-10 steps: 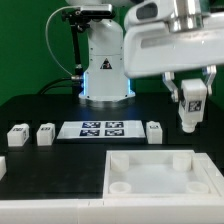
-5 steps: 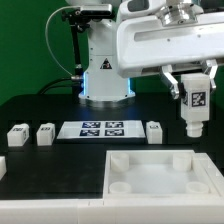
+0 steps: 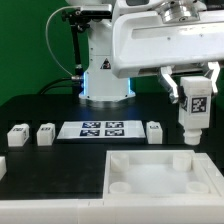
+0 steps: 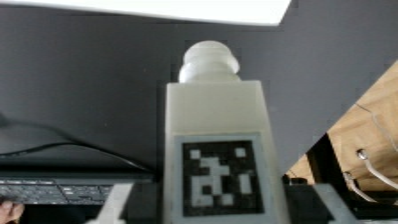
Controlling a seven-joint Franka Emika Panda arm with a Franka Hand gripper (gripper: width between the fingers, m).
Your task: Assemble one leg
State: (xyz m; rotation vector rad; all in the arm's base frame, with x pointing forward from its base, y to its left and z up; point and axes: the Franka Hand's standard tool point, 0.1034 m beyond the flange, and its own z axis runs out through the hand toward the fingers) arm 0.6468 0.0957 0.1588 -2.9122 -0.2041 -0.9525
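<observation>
The gripper (image 3: 195,92) hangs above the tabletop (image 3: 40,105) toward the exterior view's right edge, with its two fingers pressed against opposite sides of the leg (image 3: 193,122) and pinching it between them. The leg is held upright and clear of the table surface. Its black-and-white tag (image 3: 197,103) faces the exterior camera. In the exterior view its lower end lies just above the far rim of the tray (image 3: 150,158), and the two do not touch. The tray rests at the near edge of the tabletop, toward the exterior view's right corner, with round sockets visible at its corners. In the wrist view the leg (image 4: 214,120) fills the centre of the picture, and the tag (image 4: 222,178) shows on its face. A rounded peg (image 4: 210,60) projects from the end away from the camera. The peg shows against the dark tabletop, with the white edge of the tray (image 4: 143,10) beyond it. The marker board (image 3: 100,129) lies flat at mid-table. Three further legs rest on the table in line with it: two (image 3: 17,135) (image 3: 45,134) toward the exterior view's left edge, and one (image 3: 154,132) just beside the board's end on the exterior view's right. The robot base (image 3: 105,78) stands at the far edge.
</observation>
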